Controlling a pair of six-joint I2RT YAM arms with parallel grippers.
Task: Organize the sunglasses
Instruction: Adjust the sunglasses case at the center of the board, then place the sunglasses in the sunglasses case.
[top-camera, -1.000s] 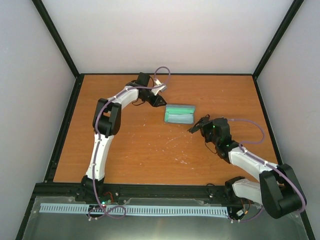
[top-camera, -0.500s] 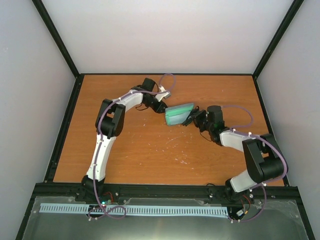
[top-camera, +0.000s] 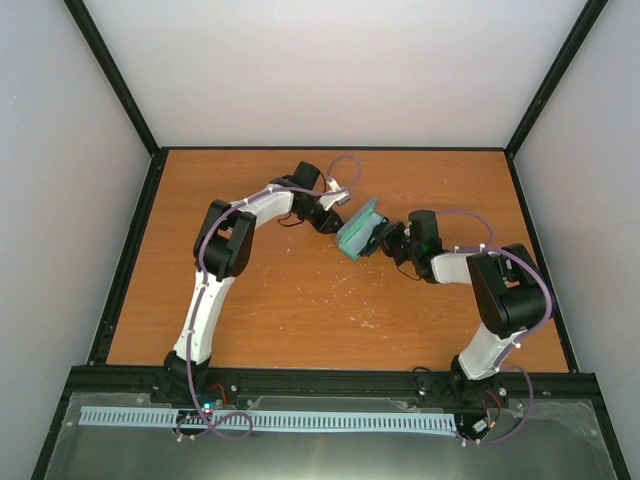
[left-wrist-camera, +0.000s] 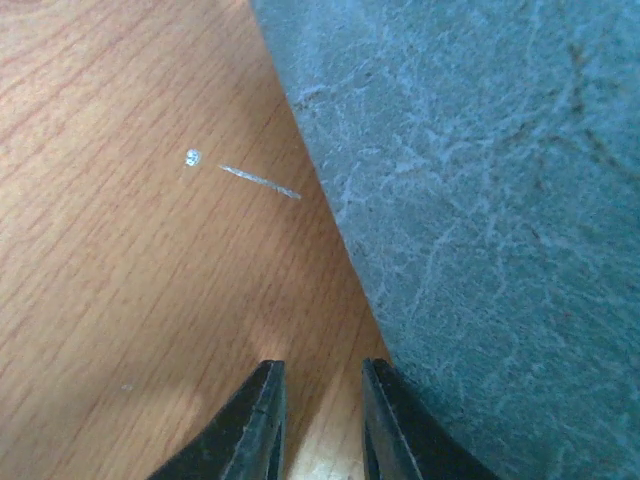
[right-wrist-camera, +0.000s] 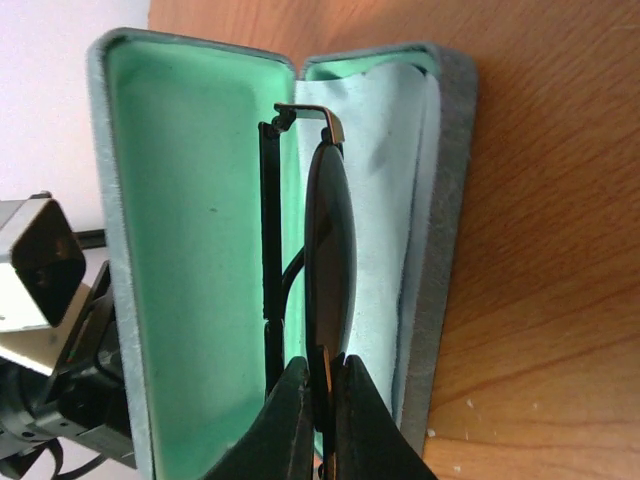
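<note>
The grey-blue case (top-camera: 358, 228) stands open and tilted at mid-table, its green lining (right-wrist-camera: 180, 200) facing my right wrist camera. The light-blue cloth (right-wrist-camera: 395, 200) lies in its right half. The sunglasses (right-wrist-camera: 330, 230), with a dark lens and thin dark frame, sit edge-on inside the open case. My right gripper (right-wrist-camera: 322, 375) is shut on the lens rim and sits at the case's right side in the top view (top-camera: 383, 238). My left gripper (left-wrist-camera: 322, 385) is narrowly open and empty. Its right finger is against the case's outer shell (left-wrist-camera: 480, 200), at the case's left side (top-camera: 333, 222).
The wooden table (top-camera: 300, 300) has pale scratch marks near its middle. A black frame (top-camera: 130, 250) and white walls bound it on three sides. My left arm's wrist (right-wrist-camera: 40, 260) shows just behind the case lid.
My right gripper has carried the sunglasses left and into the open case. My left gripper has moved right against the case, which has turned and tipped up from lying flat.
</note>
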